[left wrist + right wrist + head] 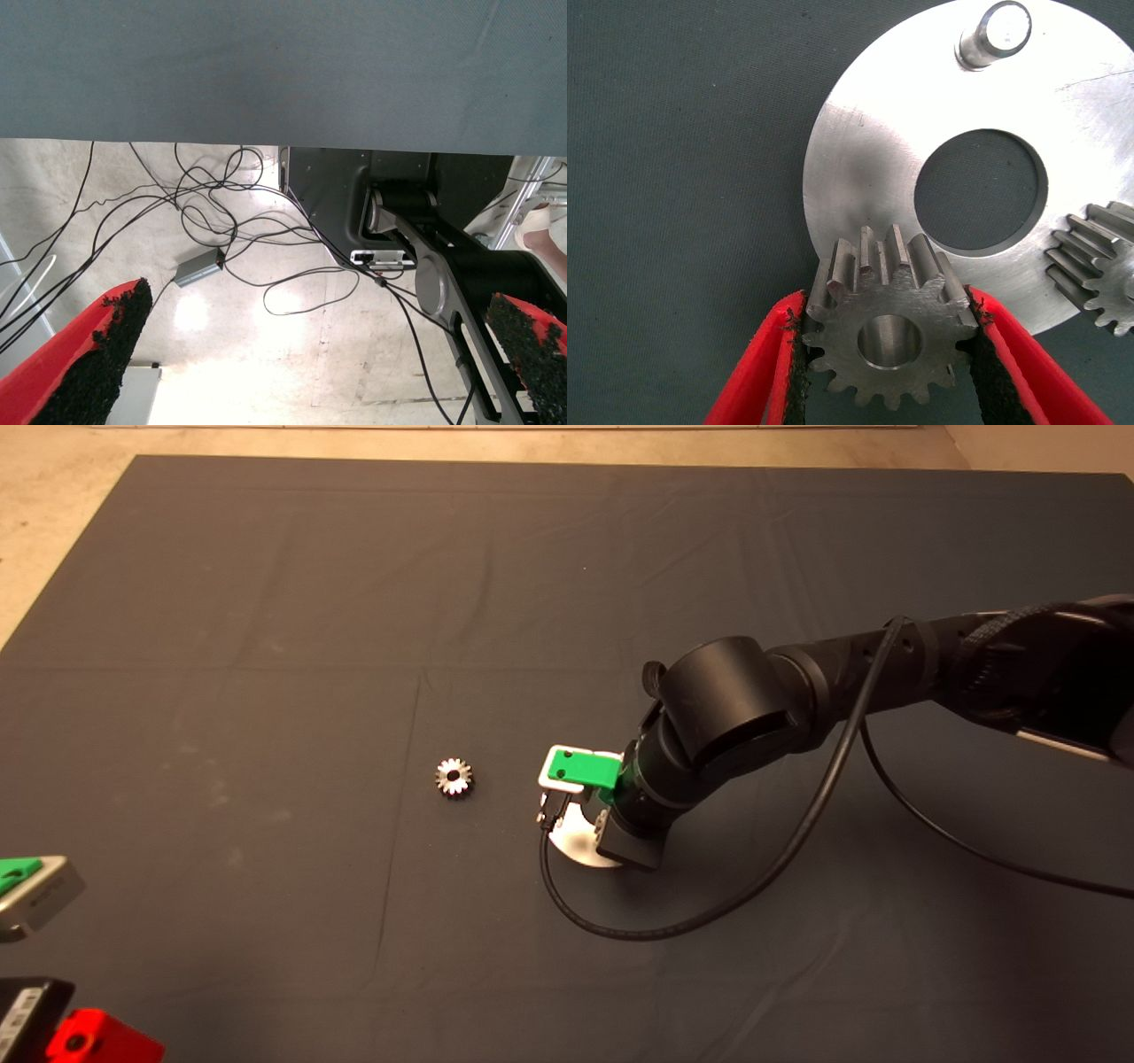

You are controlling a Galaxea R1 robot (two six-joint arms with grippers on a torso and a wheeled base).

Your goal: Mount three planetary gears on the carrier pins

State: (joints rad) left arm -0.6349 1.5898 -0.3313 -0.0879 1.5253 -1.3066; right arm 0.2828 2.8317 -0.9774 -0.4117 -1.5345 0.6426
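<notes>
While the left gripper (27, 886) is waiting at the mat's (266, 602) lower left edge with its fingers (97, 354) spread wide on nothing, the right gripper (888, 354) is pinching one planetary gear (890, 332) between its pads, hanging over the rim of the carrier disc (868, 159). One bare pin (994, 34) is standing free, a second gear (1109, 266) is sitting on the disc, and a third gear (454, 777) is lying apart on the mat.

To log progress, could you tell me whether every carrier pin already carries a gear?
No, one carrier pin on the disc stands bare.
</notes>
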